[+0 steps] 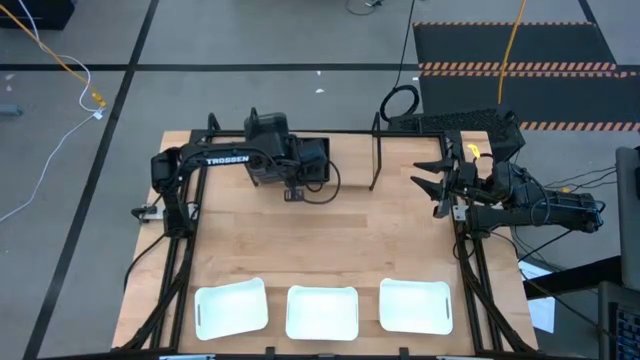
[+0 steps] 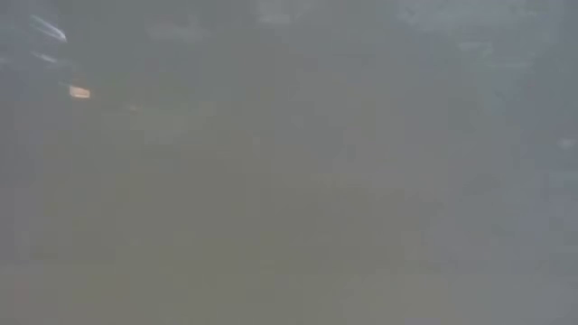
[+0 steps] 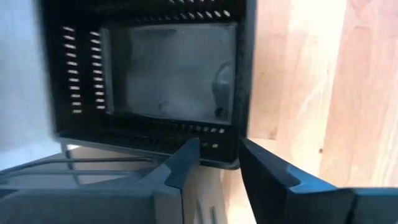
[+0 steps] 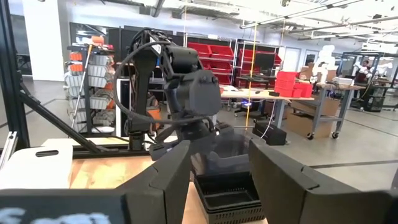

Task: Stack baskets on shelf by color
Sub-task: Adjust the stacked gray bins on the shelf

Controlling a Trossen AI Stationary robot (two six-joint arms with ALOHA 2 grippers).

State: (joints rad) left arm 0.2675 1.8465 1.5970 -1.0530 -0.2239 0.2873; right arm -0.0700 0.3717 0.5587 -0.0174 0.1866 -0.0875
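Three white baskets (image 1: pixel 230 308) (image 1: pixel 322 312) (image 1: pixel 415 305) sit in a row on their bases along the table's near edge. My left gripper (image 1: pixel 305 165) (image 3: pixel 219 146) is at the far middle of the table, over a small black mesh basket (image 1: pixel 315 160) (image 3: pixel 168 74), opening. The right wrist view shows this basket (image 4: pixel 230 149) above a stack of black baskets (image 4: pixel 227 196). The shelf's thin black rods (image 1: pixel 376 155) stand just to the right. My right gripper (image 1: pixel 432 182) (image 4: pixel 221 149) hovers open by the table's right edge. My left gripper has let go of the black mesh basket at a corner of its rim (image 3: pixel 227 158), which lies between the two fingers, one finger (image 3: pixel 186 158) toward the inside and the other (image 3: pixel 261 168) outside. The fingers come from above, pointing down.
Bare wooden tabletop (image 1: pixel 330 240) lies between the arms and the white baskets. Black frame rails (image 1: pixel 180 270) (image 1: pixel 480 280) run along the table's left and right sides. The low view shows only grey haze.
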